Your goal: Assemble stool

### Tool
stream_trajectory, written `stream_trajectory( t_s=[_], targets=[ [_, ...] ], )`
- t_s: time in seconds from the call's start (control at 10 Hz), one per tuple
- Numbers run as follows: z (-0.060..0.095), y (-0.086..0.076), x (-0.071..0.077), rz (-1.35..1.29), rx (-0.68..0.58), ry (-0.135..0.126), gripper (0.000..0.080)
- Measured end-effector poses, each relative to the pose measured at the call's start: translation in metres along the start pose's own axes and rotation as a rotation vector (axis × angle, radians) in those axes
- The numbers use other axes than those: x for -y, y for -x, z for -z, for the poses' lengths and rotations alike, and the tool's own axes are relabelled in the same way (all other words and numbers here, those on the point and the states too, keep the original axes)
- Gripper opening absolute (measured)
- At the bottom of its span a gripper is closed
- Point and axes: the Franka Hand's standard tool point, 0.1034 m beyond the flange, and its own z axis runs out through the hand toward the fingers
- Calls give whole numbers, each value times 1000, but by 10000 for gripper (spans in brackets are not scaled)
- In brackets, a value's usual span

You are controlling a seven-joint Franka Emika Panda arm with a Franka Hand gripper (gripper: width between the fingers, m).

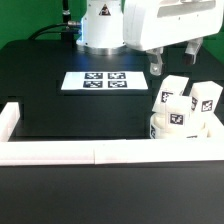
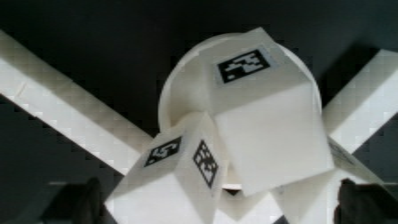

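Closest to my exterior camera runs the long white border rail (image 1: 60,152), and just behind it the stool parts sit bunched in its corner. I see the round seat (image 1: 165,126) low on the black table (image 1: 60,110), with leg blocks (image 1: 178,100) standing or leaning on and around it, their square tags facing out; I cannot tell whether any leg is already seated in a socket. From the wrist camera a leg block (image 2: 267,140) fills the frame directly under the hand, with a tagged face (image 2: 246,65) at its far end and two more tags on a neighbouring block beside it. The gripper (image 1: 172,60) hangs above the cluster with its jaws spread wide and nothing between them. Beyond the hand, farther from the rail, the marker board (image 1: 98,81) lies flat, well apart from the parts. I judge this as the approach to picking a leg. My next move calls for lining the fingers up across the block's narrow sides, descending without nudging its neighbours, then closing.
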Motion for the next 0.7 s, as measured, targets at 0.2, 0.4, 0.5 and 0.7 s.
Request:
stream_trajectory(
  t_s=[0.2,0.4,0.5,0.7],
  targets=[
    [-10,4,8,85,58,-25,648],
    [-17,-6,23,145,57,-22,648],
    [-20,-10,27,171,46,-5,648],
    [-20,-8,23,164,49,-5,648]
  ],
)
